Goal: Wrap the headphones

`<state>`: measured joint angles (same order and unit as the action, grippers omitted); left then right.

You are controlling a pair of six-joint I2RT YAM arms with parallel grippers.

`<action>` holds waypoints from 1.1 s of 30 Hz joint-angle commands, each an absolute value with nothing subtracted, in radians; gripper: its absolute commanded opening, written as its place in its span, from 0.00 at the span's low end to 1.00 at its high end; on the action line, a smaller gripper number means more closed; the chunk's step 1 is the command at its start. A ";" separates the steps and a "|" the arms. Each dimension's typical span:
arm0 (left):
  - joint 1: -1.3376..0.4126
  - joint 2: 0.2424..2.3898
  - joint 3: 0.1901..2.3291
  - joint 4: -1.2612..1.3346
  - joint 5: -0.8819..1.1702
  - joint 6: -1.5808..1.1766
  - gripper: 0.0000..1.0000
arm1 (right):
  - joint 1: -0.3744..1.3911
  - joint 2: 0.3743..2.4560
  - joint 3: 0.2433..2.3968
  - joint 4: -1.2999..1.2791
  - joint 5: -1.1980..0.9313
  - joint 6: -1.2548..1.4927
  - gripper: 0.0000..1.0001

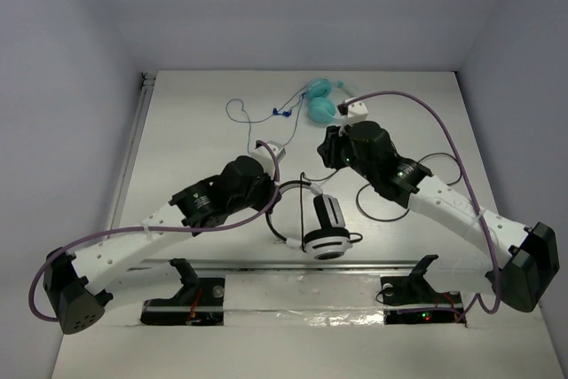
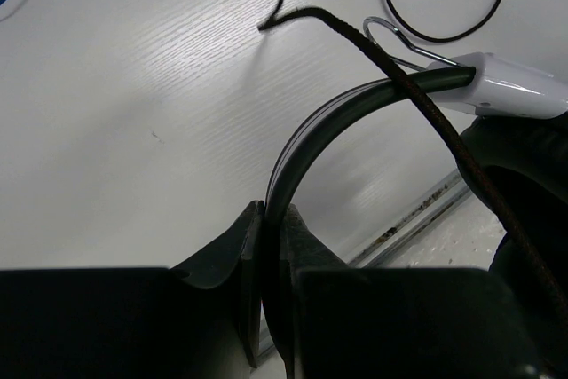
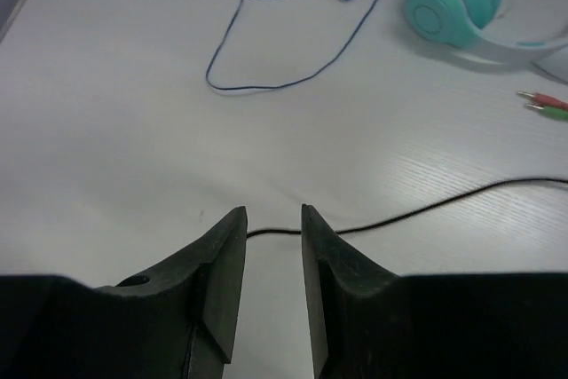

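headphones [image 1: 328, 216]: near edge, probably light, stiff headband [image 2: 328, 122]
cable [image 3: 426, 207]: floppy, I'd grab that
left gripper [image 2: 273, 215]: pinching headband
right gripper [image 3: 272, 215]: part open, empty

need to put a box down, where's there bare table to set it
Best bare patch: the far left of the table, between its left edge and the blue cable. Crowded: the far middle around the teal headphones, and the centre, where the headphones and dark cable lie.

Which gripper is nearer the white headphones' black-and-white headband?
Left. The left gripper is clamped on the black-and-white headband; the right gripper sits apart, open over the thin dark cable.
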<state>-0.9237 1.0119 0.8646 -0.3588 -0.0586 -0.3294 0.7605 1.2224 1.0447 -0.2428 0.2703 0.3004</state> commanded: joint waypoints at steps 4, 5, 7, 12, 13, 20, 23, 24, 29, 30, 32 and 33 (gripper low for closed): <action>-0.927 0.948 0.928 -0.278 -0.020 -0.370 0.00 | 0.692 1.141 0.841 0.176 -0.033 0.386 0.36; -0.927 0.950 0.942 -0.296 -0.035 -0.371 0.00 | 0.680 1.123 0.794 0.202 -0.043 0.399 0.37; -0.927 0.954 0.959 -0.320 -0.049 -0.370 0.00 | 0.655 1.101 0.752 0.254 -0.041 0.411 0.37; -0.927 0.976 1.069 -0.463 -0.101 -0.347 0.00 | 0.532 1.092 0.618 0.435 -0.265 0.480 0.44; -0.927 0.977 1.087 -0.486 -0.103 -0.335 0.00 | 0.523 1.113 0.601 0.509 -0.350 0.486 0.46; -0.917 1.017 1.229 -0.627 -0.072 -0.308 0.00 | 0.523 1.267 0.591 0.633 -0.636 0.462 0.78; -0.917 1.028 1.278 -0.664 -0.075 -0.302 0.00 | 0.523 1.285 0.583 0.657 -0.673 0.459 0.79; -0.908 1.029 1.293 -0.672 -0.069 -0.299 0.00 | 0.523 1.293 0.581 0.660 -0.681 0.457 0.79; -0.908 1.066 1.334 -0.707 -0.034 -0.291 0.00 | 0.523 1.391 0.641 0.658 -0.790 0.462 0.79; -0.908 1.068 1.350 -0.715 -0.038 -0.288 0.00 | 0.523 1.400 0.637 0.675 -0.798 0.477 0.79; -0.908 1.078 1.367 -0.739 -0.046 -0.284 0.00 | 0.523 1.410 0.630 0.703 -0.801 0.489 0.77; -0.908 1.083 1.387 -0.750 -0.049 -0.282 0.00 | 0.523 1.413 0.637 0.684 -0.792 0.480 0.71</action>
